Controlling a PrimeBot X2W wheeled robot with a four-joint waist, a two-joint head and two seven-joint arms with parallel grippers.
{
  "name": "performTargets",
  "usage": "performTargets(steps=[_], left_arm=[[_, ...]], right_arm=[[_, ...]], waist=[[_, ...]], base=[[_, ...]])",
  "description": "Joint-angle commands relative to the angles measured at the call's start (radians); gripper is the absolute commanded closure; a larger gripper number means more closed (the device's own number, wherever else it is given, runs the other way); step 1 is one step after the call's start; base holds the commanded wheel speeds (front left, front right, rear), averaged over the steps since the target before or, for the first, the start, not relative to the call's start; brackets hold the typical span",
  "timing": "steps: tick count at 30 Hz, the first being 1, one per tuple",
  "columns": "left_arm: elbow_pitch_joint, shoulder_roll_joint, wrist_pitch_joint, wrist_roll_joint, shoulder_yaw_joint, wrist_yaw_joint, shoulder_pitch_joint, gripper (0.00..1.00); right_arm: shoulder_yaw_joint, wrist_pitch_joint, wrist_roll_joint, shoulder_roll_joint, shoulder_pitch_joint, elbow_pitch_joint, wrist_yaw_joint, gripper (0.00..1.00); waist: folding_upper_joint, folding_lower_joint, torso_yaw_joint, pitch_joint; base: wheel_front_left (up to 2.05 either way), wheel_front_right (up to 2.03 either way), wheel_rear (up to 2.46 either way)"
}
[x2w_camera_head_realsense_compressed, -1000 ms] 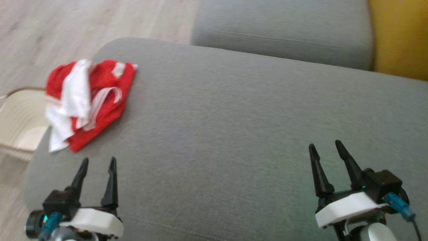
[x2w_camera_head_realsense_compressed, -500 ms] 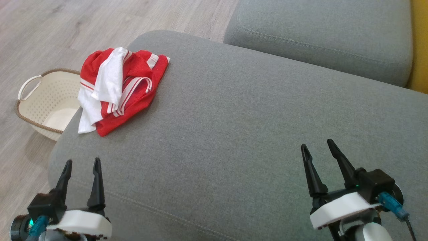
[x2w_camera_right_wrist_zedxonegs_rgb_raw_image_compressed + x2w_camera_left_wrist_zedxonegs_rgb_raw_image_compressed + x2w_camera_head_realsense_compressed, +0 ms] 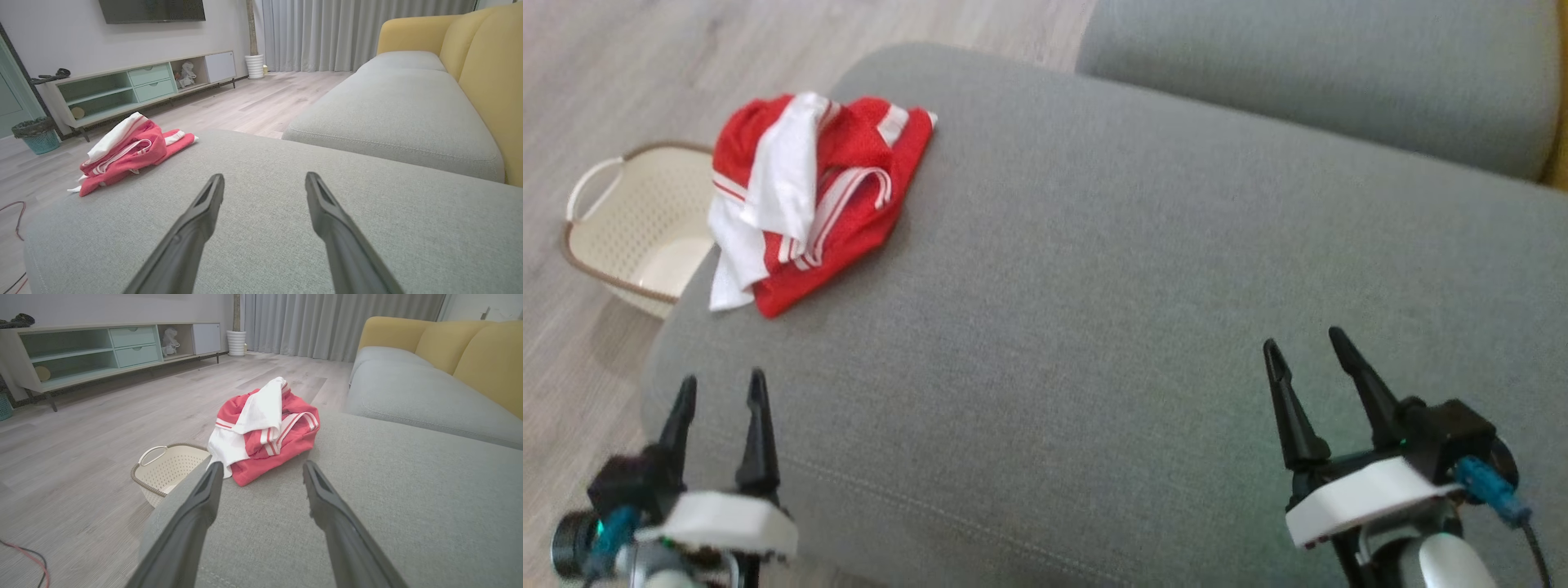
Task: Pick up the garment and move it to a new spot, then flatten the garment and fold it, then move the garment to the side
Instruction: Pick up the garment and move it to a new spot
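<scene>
The garment [image 3: 809,196] is a crumpled red piece with white stripes and a white part on top, lying at the far left corner of the grey sofa cushion [image 3: 1111,310]. The left wrist view has the garment [image 3: 265,428] straight ahead, and the right wrist view has the garment [image 3: 130,157] off to the left. My left gripper [image 3: 723,384] hangs open near the cushion's front left edge, well short of the garment, with nothing between its fingers. At the lower right, my right gripper [image 3: 1307,343] is open and empty above the cushion.
A cream perforated basket [image 3: 629,229] stands on the wooden floor just left of the cushion, below the garment's corner. A second grey cushion [image 3: 1323,73] lies beyond, with the yellow sofa back [image 3: 490,81] to the right. A low TV cabinet [image 3: 102,351] lines the far wall.
The head camera has turned left and dipped, so the whole picture has shifted and the basket has come further into sight. Both grippers stay open, and the garment lies as before.
</scene>
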Motion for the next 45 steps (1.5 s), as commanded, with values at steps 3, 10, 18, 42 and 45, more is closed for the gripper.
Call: performTargets(steps=[3,10,18,42,45], left_arm=[[-0.016,0.002,-0.012,-0.017,0.05,-0.009,-0.147,0.0],[0.072,0.001,-0.012,-0.043,0.099,-0.043,-0.321,0.0],[0.397,0.057,-0.012,-0.082,0.147,-0.107,-0.603,0.0],[0.338,0.167,-0.012,0.023,0.197,-0.111,-0.677,1.0],[0.211,0.16,-0.012,0.031,0.208,-0.115,-0.604,1.0]], right_arm=[[0.005,0.031,-0.038,-0.005,-0.084,-0.072,0.008,0.0],[-0.012,0.094,-0.108,-0.005,-0.159,-0.138,0.008,0.0],[-0.008,0.141,-0.156,-0.005,-0.235,-0.182,0.008,0.0],[-0.053,0.071,-0.064,-0.005,-0.206,-0.11,0.008,0.0],[-0.062,0.052,-0.038,-0.005,-0.184,-0.096,0.008,0.0]], waist=[[0.0,0.0,-0.017,0.122],[0.0,0.0,-0.035,0.28],[0.0,0.0,-0.061,0.415],[0.0,0.0,-0.078,0.241],[0.0,0.0,-0.095,0.178]], base=[[0.0,0.0,0.0],[0.0,0.0,0.0],[0.0,0.0,0.0],[0.0,0.0,0.0],[0.0,0.0,0.0]])
